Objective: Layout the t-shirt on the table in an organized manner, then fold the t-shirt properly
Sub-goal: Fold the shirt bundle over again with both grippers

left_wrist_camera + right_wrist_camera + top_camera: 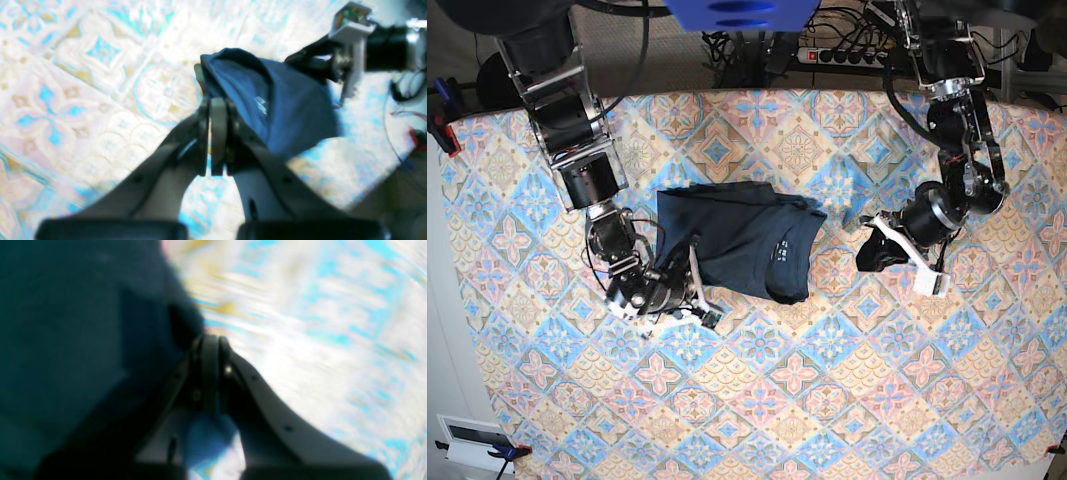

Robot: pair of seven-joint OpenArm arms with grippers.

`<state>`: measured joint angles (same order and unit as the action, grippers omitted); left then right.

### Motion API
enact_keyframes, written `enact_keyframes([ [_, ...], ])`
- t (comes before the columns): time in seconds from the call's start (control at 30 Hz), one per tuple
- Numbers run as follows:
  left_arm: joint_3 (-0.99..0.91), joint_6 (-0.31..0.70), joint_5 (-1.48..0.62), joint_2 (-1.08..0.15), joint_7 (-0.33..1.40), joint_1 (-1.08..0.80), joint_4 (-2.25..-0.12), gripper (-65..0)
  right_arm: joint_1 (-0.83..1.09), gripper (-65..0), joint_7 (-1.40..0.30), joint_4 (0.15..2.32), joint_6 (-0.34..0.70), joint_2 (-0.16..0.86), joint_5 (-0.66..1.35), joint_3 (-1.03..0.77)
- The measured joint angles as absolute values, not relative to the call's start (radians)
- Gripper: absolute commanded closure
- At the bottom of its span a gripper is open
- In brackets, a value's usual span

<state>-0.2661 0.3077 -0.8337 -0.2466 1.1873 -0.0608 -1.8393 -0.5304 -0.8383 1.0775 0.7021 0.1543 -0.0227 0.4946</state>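
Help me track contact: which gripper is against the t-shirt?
The right gripper, at the edge of the t-shirt; the left gripper lies apart from it.

On my rt wrist cam: right gripper (pixel 210 340) jaws pressed together, tips touching the t-shirt (pixel 73 340) edge. Whether it's pinching fabric, can't tell. Shirt fills everything left of gripper; table (pixel 317 323) cloth to gripper's right, v. blurred.
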Motion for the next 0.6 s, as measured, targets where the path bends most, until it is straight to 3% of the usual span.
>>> enact_keyframes([
  [0.13,-0.28,0.305,-0.936,-0.244,1.238,-0.17,-1.863,0.0,-0.526,-1.1,-0.861,1.14,0.702,0.164,-0.02,0.412],
  [0.33,-0.274,0.307,-0.94,-0.144,1.23,-0.205,-1.864,0.0,-0.521,-1.1,-0.865,1.135,0.702,0.167,-0.024,0.38],
  [0.6,-0.086,0.312,-0.76,-0.048,1.22,-0.176,-1.842,0.0,-0.519,-1.1,-0.799,0.944,0.701,0.162,-0.021,0.382],
])
